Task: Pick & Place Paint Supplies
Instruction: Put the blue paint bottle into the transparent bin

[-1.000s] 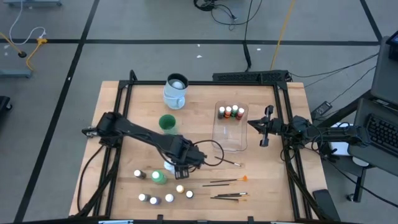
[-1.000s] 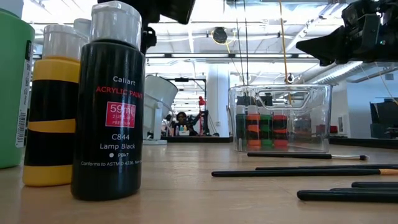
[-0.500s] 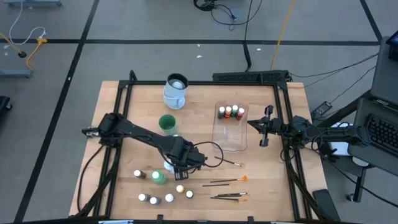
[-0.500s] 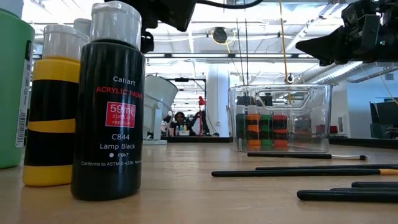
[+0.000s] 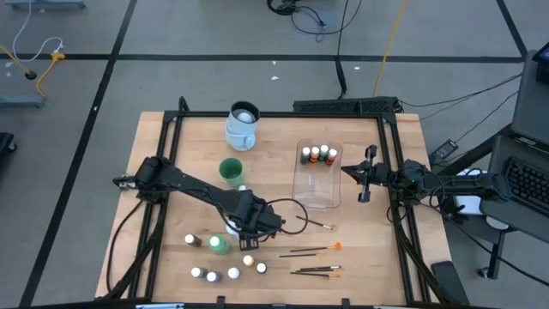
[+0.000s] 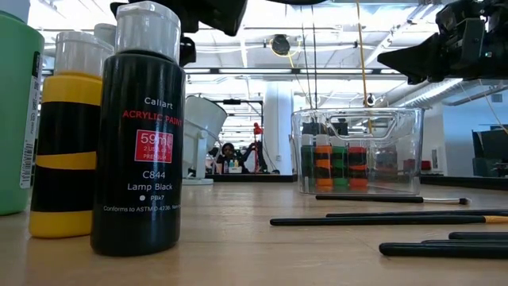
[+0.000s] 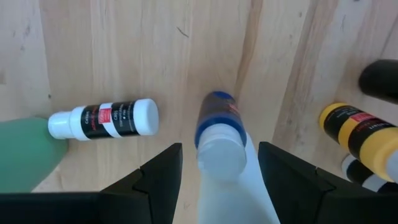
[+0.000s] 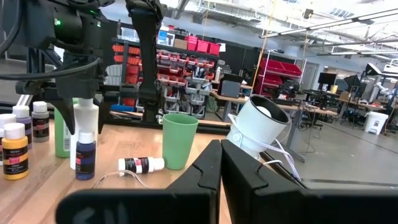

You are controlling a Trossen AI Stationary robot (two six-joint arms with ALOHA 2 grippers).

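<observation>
Left pincer (image 7: 214, 165) low over worktop (image 5: 360, 240), fingers apart around upright blue bottle (image 7: 219, 134), not clamped; white bottle (image 7: 106, 119) lying nearby. Right pincer (image 5: 364, 176) closed, empty, beside tub (image 5: 316, 190) with four bottles

even overhead lighting, bright throughout, with soft short shadows on the wooden table (image 5: 274, 146); low view is backlit by glaring ceiling lights, near black bottle (image 6: 136, 135) sharp, clear tub (image 6: 357, 151) and room behind softer; left wrist view shows the blue bottle (image 7: 219, 140) slightly blurred close up.
</observation>
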